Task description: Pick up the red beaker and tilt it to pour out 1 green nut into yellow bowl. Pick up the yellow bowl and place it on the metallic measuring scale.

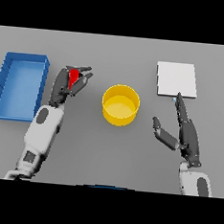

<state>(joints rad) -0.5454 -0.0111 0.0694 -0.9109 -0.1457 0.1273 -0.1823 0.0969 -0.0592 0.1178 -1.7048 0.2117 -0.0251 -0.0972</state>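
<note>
Left hand (70, 84): upper left of centre in the frame, dark fingers and thumb curled round the small red beaker (74, 76), only part of it showing between them.
Red beaker: clamped in the left hand, just left of the yellow bowl and apart from it; whether lifted off the grey table (105, 152) cannot be told; no clear tilt toward the bowl yet.
Beaker contents: hidden by the fingers; no green nut to be made out.
Right hand (182, 129): lower right of the frame, fingers straight and spread apart, holding nothing; longest fingertip reaching up to the lower edge of the scale, seemingly touching or just short of it.
Round yellow bowl (120, 105): centre of the frame, upright on the table, between the two hands and touched by neither.
Bowl contents: inside looks plain yellow; no nut visible.
Flat pale metallic square measuring scale (177, 79): upper right of the frame, nothing on top of it, well apart from the bowl.
Blue rectangular open tray (5, 83): far left of the frame, just beside the left arm; nothing seen inside.
Done so far: beaker gripped, by the look of it.
Left to do: pouring one nut into the bowl, then carrying the bowl onto the scale.
Progress judgement: early, first step only.
</note>
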